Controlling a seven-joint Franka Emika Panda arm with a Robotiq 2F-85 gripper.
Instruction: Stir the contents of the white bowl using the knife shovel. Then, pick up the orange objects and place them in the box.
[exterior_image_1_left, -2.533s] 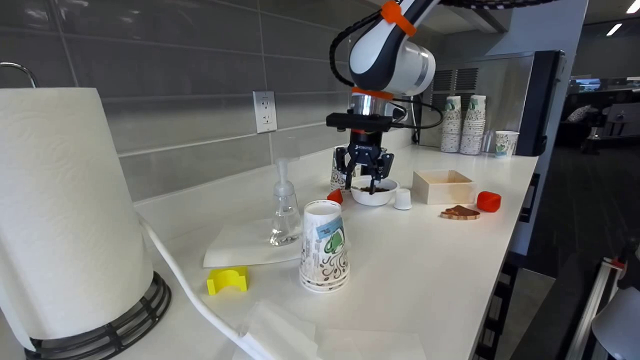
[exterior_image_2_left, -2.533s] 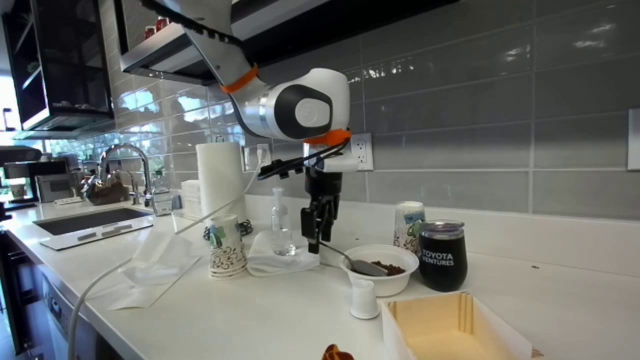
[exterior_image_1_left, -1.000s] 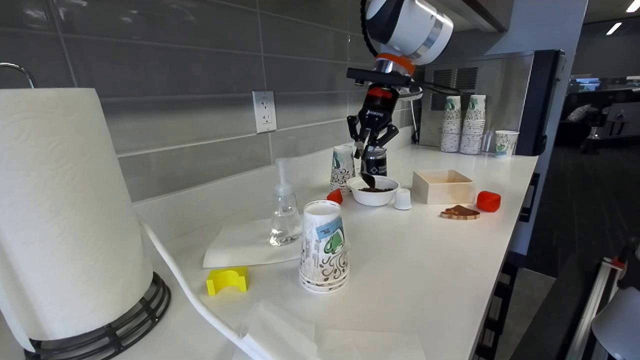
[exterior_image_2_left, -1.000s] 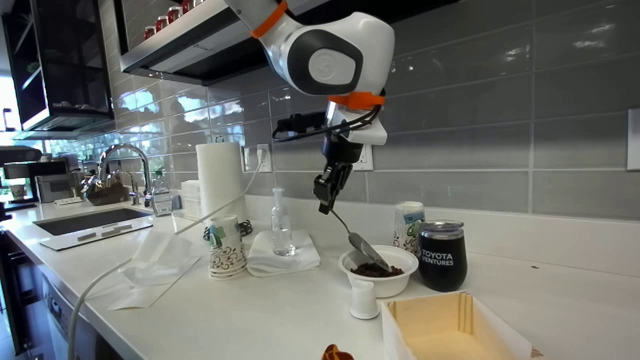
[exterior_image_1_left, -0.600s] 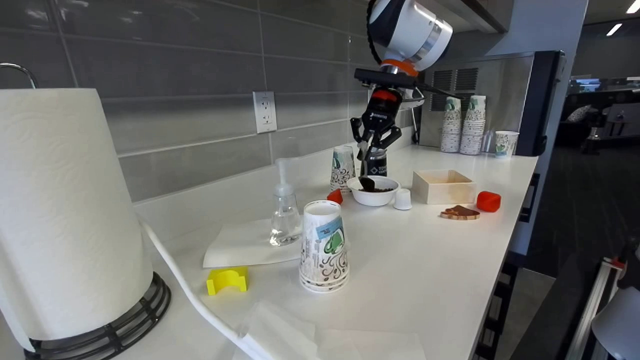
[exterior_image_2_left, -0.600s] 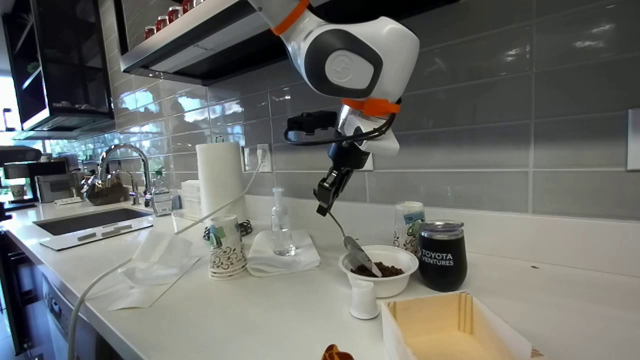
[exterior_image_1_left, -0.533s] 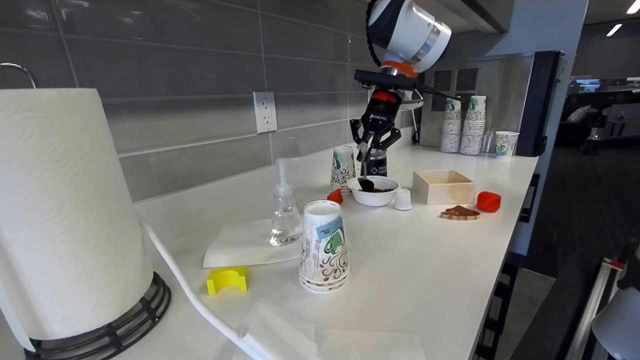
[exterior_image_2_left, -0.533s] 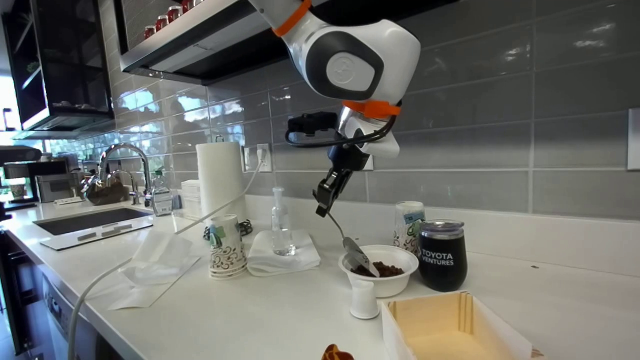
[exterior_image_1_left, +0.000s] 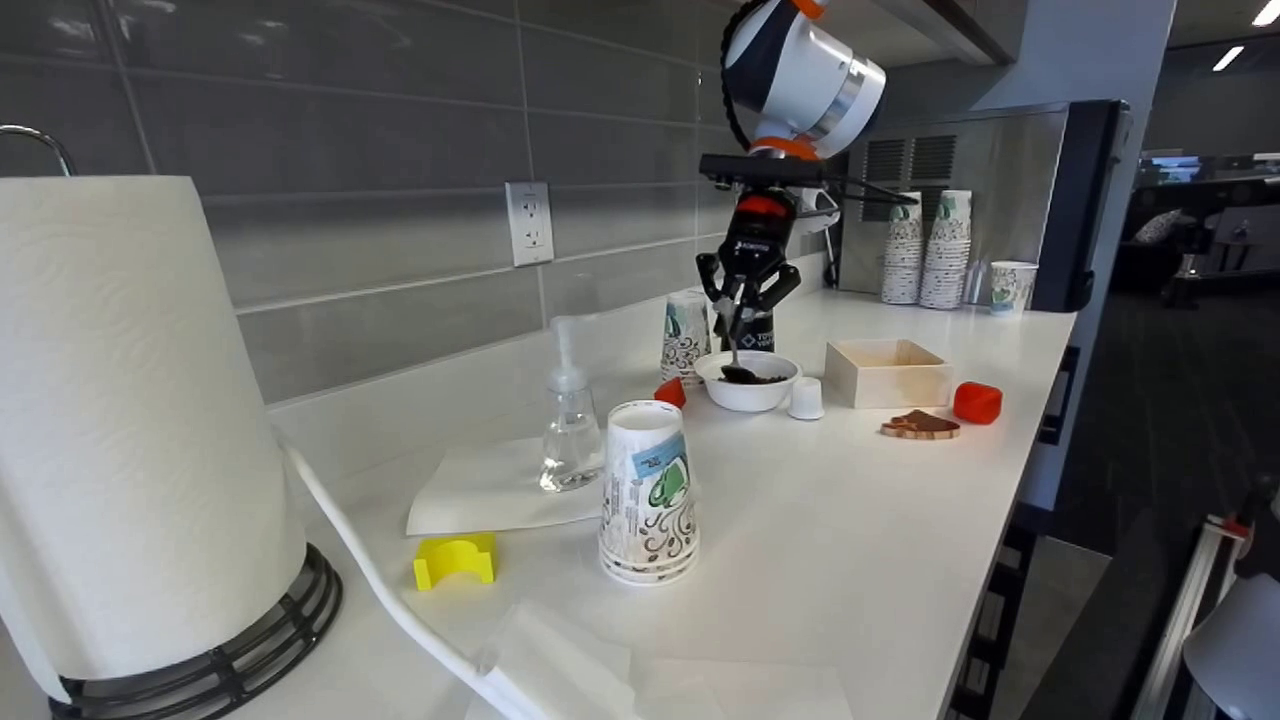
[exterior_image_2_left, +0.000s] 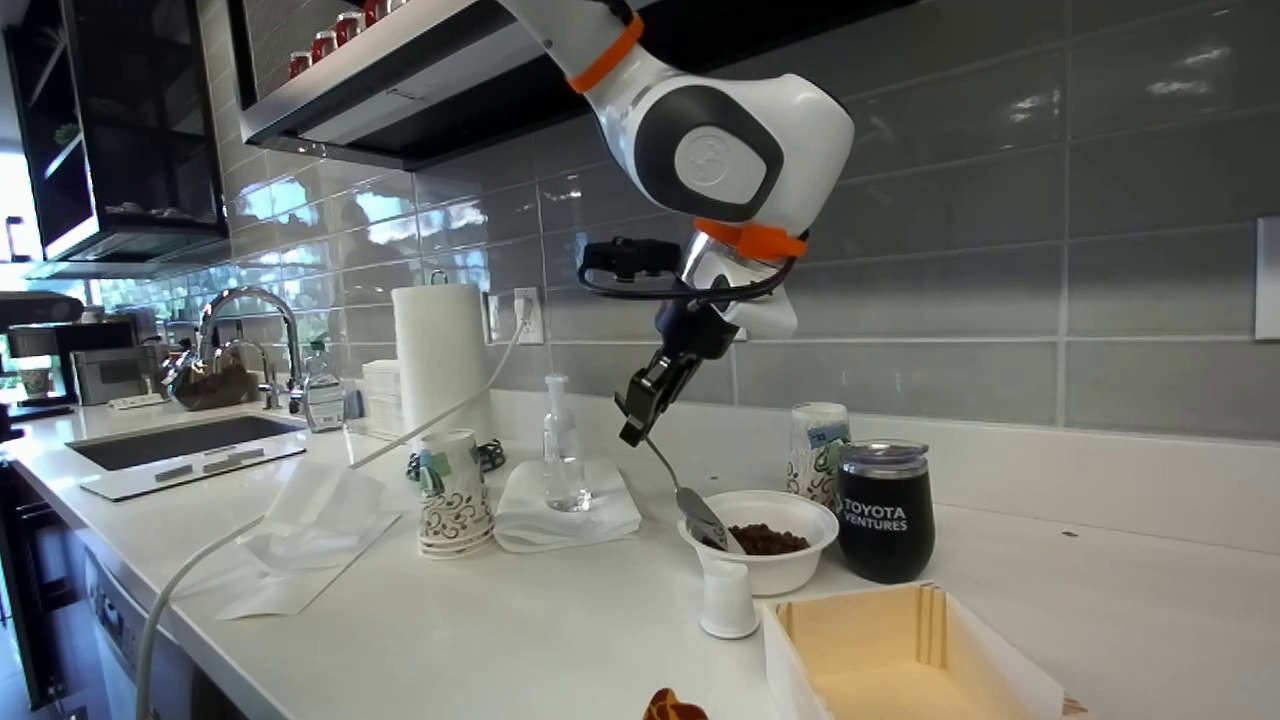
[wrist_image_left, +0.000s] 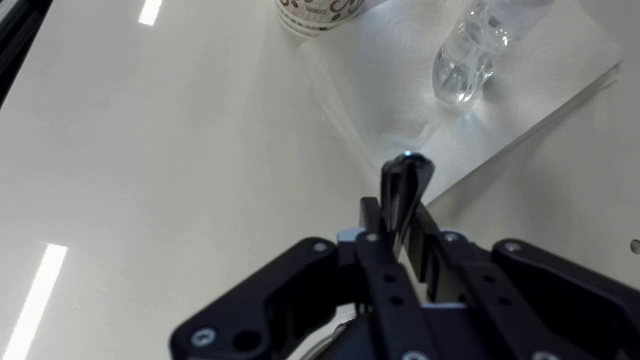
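- The gripper (exterior_image_1_left: 731, 325) pinches the shovel (exterior_image_1_left: 738, 374). The shovel's dark end is down in the white bowl (exterior_image_1_left: 748, 399) with dark bits (exterior_image_1_left: 772, 380).
- At 9 o'clock from the bowl: an orange lump (exterior_image_1_left: 670, 393), then a clear bottle (exterior_image_1_left: 571, 450).
- At 3 o'clock from it: a tiny white cup (exterior_image_1_left: 806, 400), the tan box (exterior_image_1_left: 900, 388), then a second orange lump (exterior_image_1_left: 977, 403).
- At 5 o'clock from the box: a flat brown piece (exterior_image_1_left: 920, 428).
- At 7 o'clock from the bowl: stacked paper cups (exterior_image_1_left: 650, 500).

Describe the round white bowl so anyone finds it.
On the white countertop, find the black rounded tumbler lettered TOYOTA VENTURES. Beside it sits the round white bowl; unlike the small white tapered piece, it is wide, open-topped and holds brown granules.
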